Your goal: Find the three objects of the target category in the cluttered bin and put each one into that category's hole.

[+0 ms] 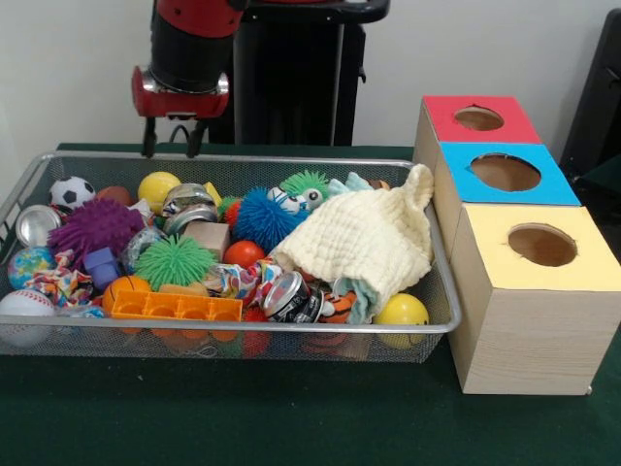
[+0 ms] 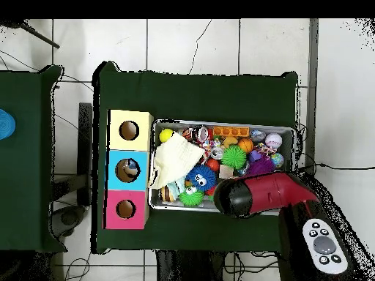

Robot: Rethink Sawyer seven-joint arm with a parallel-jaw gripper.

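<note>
The wire mesh bin (image 1: pixel 243 328) lies on the green table, full of toys; it also shows in the overhead view (image 2: pixel 223 124). My gripper (image 1: pixel 171 141) hangs open and empty just above the bin's far rim, left of centre, over a yellow ball (image 1: pixel 157 186). In the overhead view the red arm (image 2: pixel 256 194) hides the gripper. A crinkly see-through thing (image 1: pixel 143 243) beside the purple spiky ball (image 1: pixel 95 228) may be a plastic bottle; no other bottle shows clearly. The blue-topped hole (image 1: pixel 505 172) is the middle one on the wooden box (image 2: pixel 128 170), right of the bin.
A cream cloth (image 1: pixel 364 238) covers the bin's right part. Silver cans (image 1: pixel 291 296) (image 1: pixel 37 223) (image 1: pixel 187 200), spiky balls, an orange tray (image 1: pixel 173 307) and other balls fill the rest. The red-topped hole (image 1: pixel 478 118) and yellow-topped hole (image 1: pixel 541 245) flank the blue one.
</note>
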